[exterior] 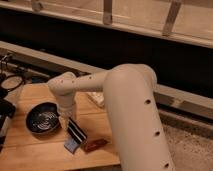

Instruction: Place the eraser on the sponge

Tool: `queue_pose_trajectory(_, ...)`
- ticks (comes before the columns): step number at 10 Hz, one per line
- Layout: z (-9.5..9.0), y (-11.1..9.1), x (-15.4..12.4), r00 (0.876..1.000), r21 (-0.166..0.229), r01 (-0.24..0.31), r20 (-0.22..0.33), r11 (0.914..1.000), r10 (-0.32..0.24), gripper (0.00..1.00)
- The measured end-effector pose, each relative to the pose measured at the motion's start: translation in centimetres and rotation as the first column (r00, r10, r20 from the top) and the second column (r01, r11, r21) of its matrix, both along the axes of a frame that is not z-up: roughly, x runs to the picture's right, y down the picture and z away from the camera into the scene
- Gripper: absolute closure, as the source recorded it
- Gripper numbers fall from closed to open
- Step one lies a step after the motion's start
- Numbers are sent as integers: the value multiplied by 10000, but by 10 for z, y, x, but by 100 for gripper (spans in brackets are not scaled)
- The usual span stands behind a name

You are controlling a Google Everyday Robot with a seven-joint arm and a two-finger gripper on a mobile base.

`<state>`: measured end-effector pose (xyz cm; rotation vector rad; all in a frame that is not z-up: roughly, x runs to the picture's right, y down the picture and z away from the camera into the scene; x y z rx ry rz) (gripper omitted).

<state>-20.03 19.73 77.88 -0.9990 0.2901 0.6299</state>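
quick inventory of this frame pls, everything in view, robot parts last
bowl: one, dark, left part of the table.
blue item: one, blue, near the table's front edge, right under the pincer; eraser or sponge, cannot tell.
brown item: one, reddish-brown, flat on the table just right of the blue item.
pale item: one, whitish, far side of the table, mostly hidden by the arm.
table: one, light wood, lower left.
arm: one, white, reaching in from the lower right.
pincer: one, dark, low over the table, between bowl and brown item.
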Motion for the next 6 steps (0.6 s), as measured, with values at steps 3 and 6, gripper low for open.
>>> queue_pose_trajectory(3,-1,1,-2,10000,14,30,43,10000,-31,18)
queue_pose_trajectory(6,-1,0,-3,10000,86,22,92,10000,-22,18)
